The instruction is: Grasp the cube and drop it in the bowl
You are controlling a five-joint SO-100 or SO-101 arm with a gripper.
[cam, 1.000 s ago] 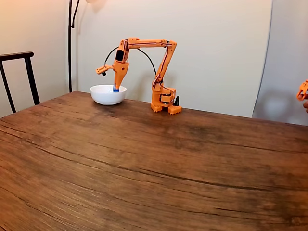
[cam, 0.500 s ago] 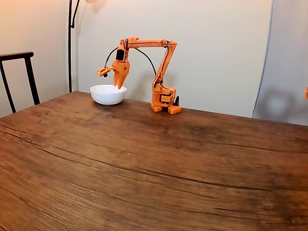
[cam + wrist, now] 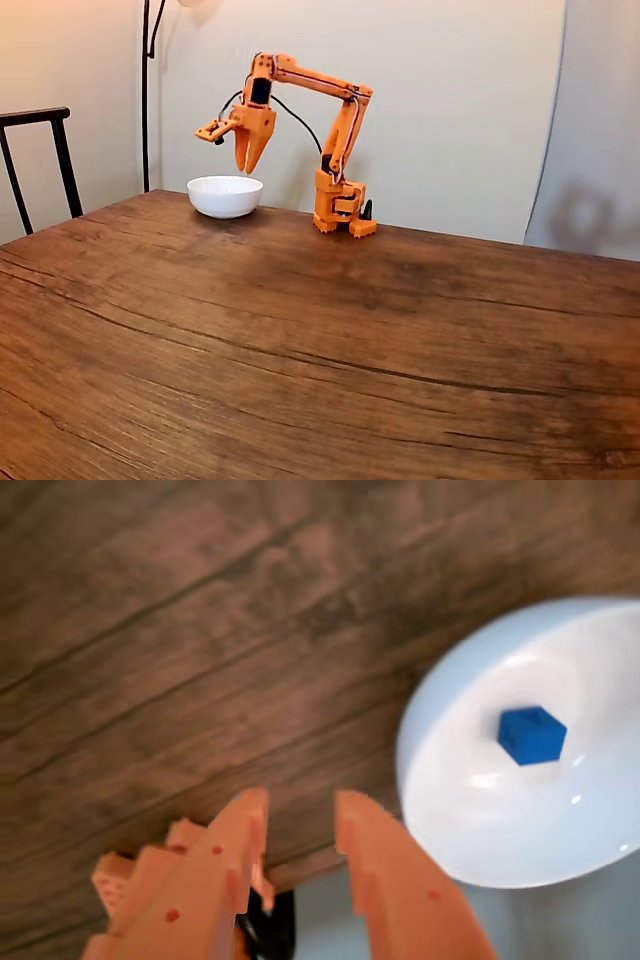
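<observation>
Dark wooden table (image 3: 330,340) against a pale wall: the orange gripper (image 3: 247,166) has risen since a second ago, its jaws now narrowly parted and empty. The cube (image 3: 531,734) lies inside the bowl (image 3: 450,810) (at three o'clock in the wrist view), so the drop looks done

No readable text, labels, brands, numbers or signs in either view
</observation>
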